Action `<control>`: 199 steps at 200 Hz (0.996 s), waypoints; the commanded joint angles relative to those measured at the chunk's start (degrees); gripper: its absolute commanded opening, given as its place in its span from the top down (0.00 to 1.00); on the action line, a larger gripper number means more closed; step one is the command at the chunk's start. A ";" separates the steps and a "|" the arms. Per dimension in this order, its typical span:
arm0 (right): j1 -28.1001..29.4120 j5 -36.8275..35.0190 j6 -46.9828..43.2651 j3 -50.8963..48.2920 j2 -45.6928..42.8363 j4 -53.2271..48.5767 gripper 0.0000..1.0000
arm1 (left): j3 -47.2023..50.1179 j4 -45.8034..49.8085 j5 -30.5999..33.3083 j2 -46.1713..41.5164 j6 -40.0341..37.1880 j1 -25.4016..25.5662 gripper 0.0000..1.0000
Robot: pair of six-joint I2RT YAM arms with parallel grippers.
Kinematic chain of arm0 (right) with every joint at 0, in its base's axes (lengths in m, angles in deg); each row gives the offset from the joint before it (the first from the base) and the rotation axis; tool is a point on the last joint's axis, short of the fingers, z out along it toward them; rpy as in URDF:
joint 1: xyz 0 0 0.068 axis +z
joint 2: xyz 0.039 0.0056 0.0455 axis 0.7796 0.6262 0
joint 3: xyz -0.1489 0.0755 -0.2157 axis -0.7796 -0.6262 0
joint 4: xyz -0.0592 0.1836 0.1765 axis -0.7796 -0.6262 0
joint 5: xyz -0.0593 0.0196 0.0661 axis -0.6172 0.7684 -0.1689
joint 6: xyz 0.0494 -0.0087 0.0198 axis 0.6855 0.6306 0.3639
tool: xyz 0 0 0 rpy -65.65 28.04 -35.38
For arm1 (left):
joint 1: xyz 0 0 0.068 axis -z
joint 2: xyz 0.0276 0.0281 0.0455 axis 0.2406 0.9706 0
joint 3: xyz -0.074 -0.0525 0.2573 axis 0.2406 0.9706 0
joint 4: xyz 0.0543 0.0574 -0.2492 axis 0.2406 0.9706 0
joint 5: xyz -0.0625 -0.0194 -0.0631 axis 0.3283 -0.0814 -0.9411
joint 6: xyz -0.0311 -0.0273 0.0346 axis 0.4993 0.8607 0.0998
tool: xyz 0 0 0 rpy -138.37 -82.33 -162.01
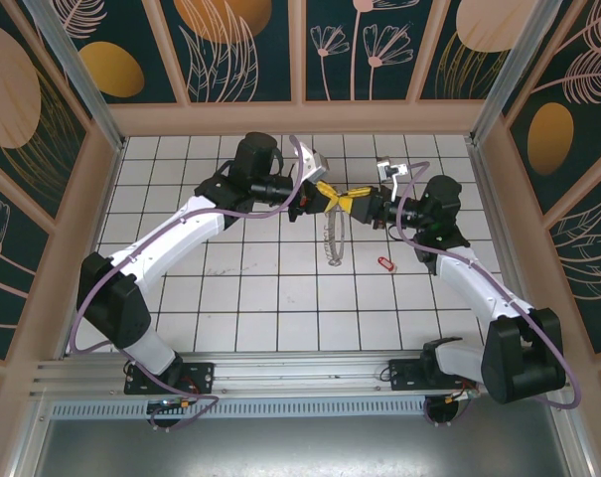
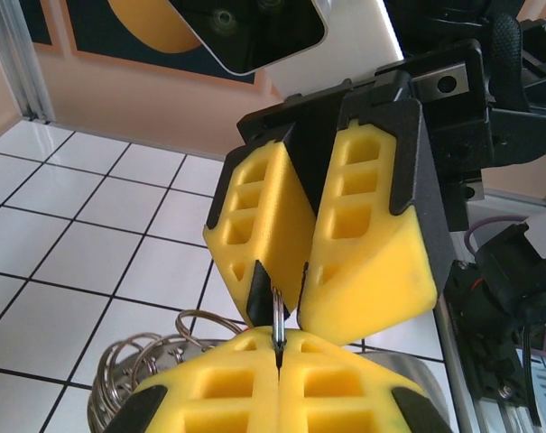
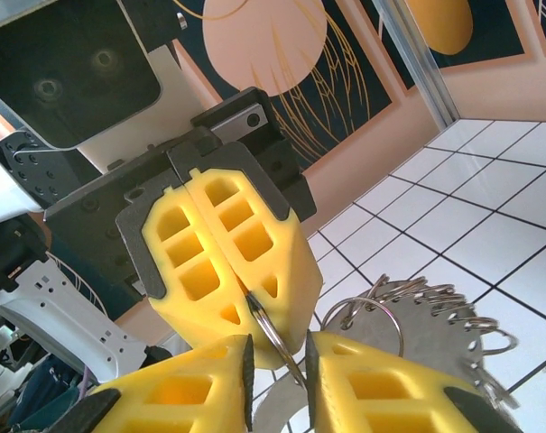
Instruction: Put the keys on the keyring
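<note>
Above the worktop (image 1: pixel 230 298), the keyring (image 2: pixel 278 317) is pinched in the clenched left hand (image 1: pixel 318 198); the right hand (image 1: pixel 358 205) is parted around it. The ring could be twisted loose. A red-tagged key (image 1: pixel 385 263) lies apart.

Silver keyring (image 2: pixel 278 317) pinched upright midair, red-tagged key (image 1: pixel 384 263) lying on tiles
</note>
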 commanded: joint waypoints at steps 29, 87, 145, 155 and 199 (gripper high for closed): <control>1.35 1.27 -1.30 1.95 0.63 1.15 0.91 | -2.55 -0.72 -3.11 1.05 -0.92 -0.30 1.00; 1.54 -5.32 0.50 2.25 0.61 4.01 1.00 | 1.50 -9.76 7.32 -2.52 6.57 -0.31 0.76; 1.57 -6.60 4.69 3.77 4.11 14.84 1.00 | 9.99 -25.16 26.05 -10.01 21.61 -0.36 0.17; 1.70 -6.83 5.19 4.11 4.55 16.49 1.00 | 11.12 -26.68 28.99 -11.11 22.99 -0.37 0.14; 2.06 -8.23 5.63 6.38 6.45 20.72 1.00 | 12.77 -29.39 28.99 -11.49 26.32 -0.84 0.21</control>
